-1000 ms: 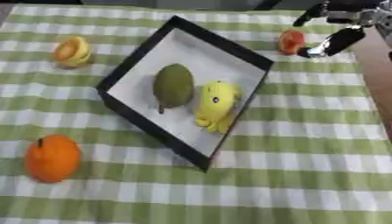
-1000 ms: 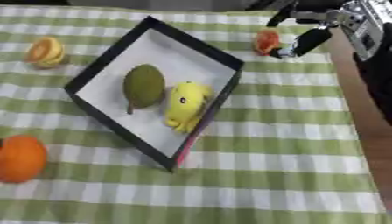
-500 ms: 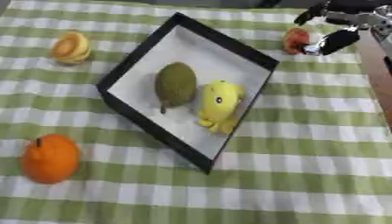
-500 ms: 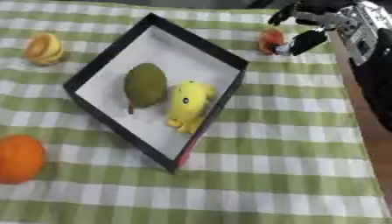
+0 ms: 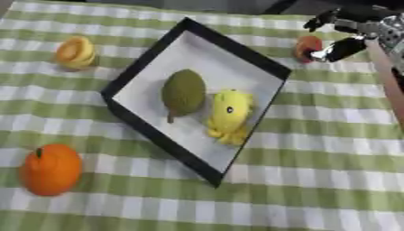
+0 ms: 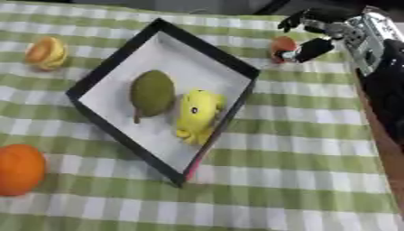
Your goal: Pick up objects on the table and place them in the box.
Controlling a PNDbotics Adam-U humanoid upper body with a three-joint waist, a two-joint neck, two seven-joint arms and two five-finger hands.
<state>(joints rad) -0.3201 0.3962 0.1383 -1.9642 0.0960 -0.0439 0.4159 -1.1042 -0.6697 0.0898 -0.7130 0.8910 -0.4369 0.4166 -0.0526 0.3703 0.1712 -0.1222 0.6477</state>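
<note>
The right hand [image 5: 347,34] has its black fingers [image 5: 345,46] spread around the small red-orange round fruit [image 5: 307,46], closer than a second ago but not yet clasped. Beyond them the black-rimmed box [image 5: 236,52] holds a green pear [image 5: 183,91] and a yellow toy [image 5: 227,112]; grasping comes next.

A table under a green-and-white checked cloth [image 5: 331,149] carries a box and loose fruit.
A black-rimmed box [image 5: 142,67] with a pale floor sits askew near the middle. An orange [image 5: 50,169] lies at the near left, a halved orange-yellow fruit [image 5: 75,53] at the far left, and a small red-orange fruit [image 6: 282,47] at the far right, well apart from the box.
</note>
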